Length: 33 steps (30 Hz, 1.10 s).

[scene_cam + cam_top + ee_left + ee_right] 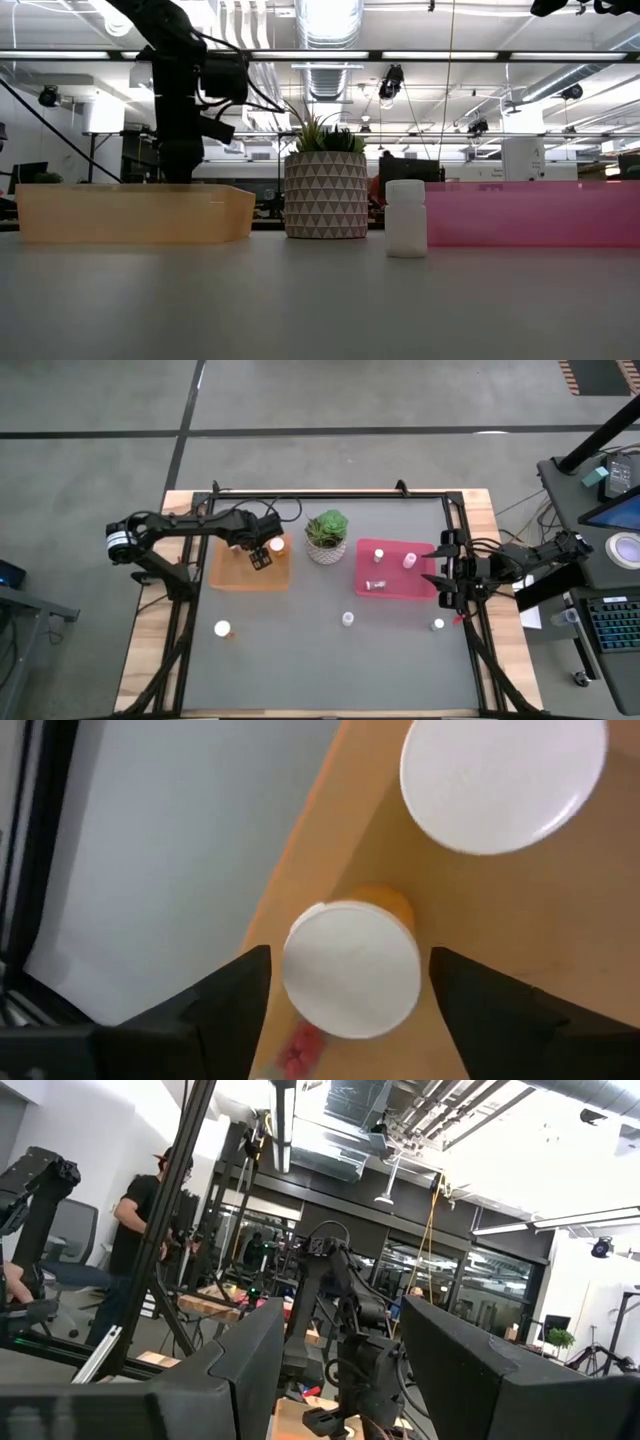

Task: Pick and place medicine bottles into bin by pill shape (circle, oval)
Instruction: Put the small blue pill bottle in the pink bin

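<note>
In the orange tray point(248, 572), beside the plant point(326, 538), a bottle point(352, 967) is straddled by the left gripper point(350, 995), fingers wide, nothing held. Light, rigid, probably slippery; its sides below the cap are best gripped. The right gripper point(335, 1365), open, is parked beyond the pink tray point(395, 572).

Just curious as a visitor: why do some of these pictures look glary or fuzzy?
Low view: bright ceiling lights glare behind the potted plant. Left wrist view: the white bottle cap is close up and soft. Right wrist view: ceiling lamps wash out the upper part.
</note>
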Motion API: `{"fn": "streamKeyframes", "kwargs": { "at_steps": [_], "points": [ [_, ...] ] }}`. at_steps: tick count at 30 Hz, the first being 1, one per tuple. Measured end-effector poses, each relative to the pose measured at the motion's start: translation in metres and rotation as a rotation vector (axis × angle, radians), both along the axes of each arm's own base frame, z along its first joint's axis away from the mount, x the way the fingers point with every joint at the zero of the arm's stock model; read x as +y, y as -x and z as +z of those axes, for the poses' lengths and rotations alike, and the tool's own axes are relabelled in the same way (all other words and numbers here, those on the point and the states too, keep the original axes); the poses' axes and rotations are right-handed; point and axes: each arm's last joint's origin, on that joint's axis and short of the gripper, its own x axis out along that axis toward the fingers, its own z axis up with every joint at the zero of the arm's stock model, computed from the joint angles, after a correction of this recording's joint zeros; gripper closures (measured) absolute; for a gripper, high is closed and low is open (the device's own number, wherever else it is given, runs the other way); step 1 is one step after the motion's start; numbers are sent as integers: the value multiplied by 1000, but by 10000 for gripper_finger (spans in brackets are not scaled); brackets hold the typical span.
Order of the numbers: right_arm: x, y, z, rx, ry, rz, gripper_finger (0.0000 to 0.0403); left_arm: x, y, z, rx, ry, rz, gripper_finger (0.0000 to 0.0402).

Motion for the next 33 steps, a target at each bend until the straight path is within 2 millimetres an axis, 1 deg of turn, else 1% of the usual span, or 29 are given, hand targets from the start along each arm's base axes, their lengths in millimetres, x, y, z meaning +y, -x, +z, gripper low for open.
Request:
{"fn": "streamKeyframes", "kwargs": {
  "at_steps": [5,9,15,18,22,27,30,33],
  "points": [
    [0,0,0,0,-1,-1,209,0,-2,12,12,3,-2,144],
    [-1,0,0,4,-15,-28,209,-2,-1,27,26,8,-11,144],
    [-1,0,0,5,-21,-34,209,-16,-3,54,-78,-22,-24,143],
    [-1,0,0,6,-31,-31,209,-30,-4,68,-158,-35,-41,143],
    [-1,0,-1,13,-58,-22,209,-54,-8,81,-288,-45,-99,143],
    [0,-3,-3,41,-111,-1,209,-90,-16,96,-491,-51,-246,143],
    [1,-8,-7,86,-159,17,209,-110,-20,104,-600,-45,-329,143],
    [3,-14,-12,137,-212,35,209,-130,-23,109,-673,-43,-433,143]
  ]
}}
